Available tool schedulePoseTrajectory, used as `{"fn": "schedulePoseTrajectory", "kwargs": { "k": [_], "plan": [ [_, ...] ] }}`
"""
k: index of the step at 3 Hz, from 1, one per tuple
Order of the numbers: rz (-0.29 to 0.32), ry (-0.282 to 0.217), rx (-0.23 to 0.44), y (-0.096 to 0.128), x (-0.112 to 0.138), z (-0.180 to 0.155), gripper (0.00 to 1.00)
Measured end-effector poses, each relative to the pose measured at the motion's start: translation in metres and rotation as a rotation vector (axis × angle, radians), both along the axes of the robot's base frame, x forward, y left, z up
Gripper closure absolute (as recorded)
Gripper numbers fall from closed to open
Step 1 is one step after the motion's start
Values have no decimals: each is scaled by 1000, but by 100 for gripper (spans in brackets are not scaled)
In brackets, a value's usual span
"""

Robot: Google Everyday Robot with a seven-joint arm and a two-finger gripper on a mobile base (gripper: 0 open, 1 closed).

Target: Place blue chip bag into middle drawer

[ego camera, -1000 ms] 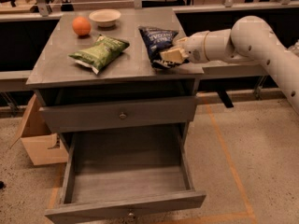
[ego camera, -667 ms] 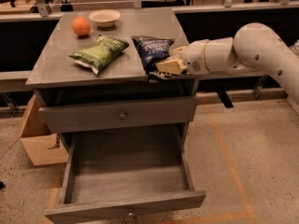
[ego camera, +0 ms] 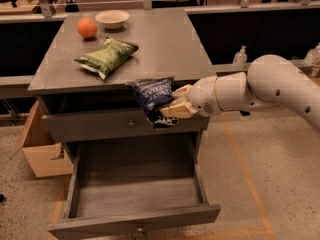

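The gripper [ego camera: 176, 108] gripped the blue chip bag [ego camera: 151, 96] at the near edge of the cabinet [ego camera: 165, 39], above the open middle drawer [ego camera: 135, 220]. A green chip bag [ego camera: 106, 56] lay on top.

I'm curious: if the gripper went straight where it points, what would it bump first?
The gripper, holding the bag above the open drawer, would likely hit the shut drawer front; depth is unclear.
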State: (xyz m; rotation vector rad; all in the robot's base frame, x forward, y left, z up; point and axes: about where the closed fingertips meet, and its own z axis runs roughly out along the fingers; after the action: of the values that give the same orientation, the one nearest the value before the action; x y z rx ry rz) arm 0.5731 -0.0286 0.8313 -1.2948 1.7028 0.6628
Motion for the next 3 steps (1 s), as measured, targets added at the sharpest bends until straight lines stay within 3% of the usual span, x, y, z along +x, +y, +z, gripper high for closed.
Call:
{"fn": "schedulePoseTrajectory", "kwargs": {
  "k": [1, 2, 3],
  "plan": [
    [0, 0, 0, 0, 0, 0, 100],
    [16, 21, 2, 9, -13, -35, 100],
    [104, -1, -62, 26, -22, -92, 100]
  ]
}}
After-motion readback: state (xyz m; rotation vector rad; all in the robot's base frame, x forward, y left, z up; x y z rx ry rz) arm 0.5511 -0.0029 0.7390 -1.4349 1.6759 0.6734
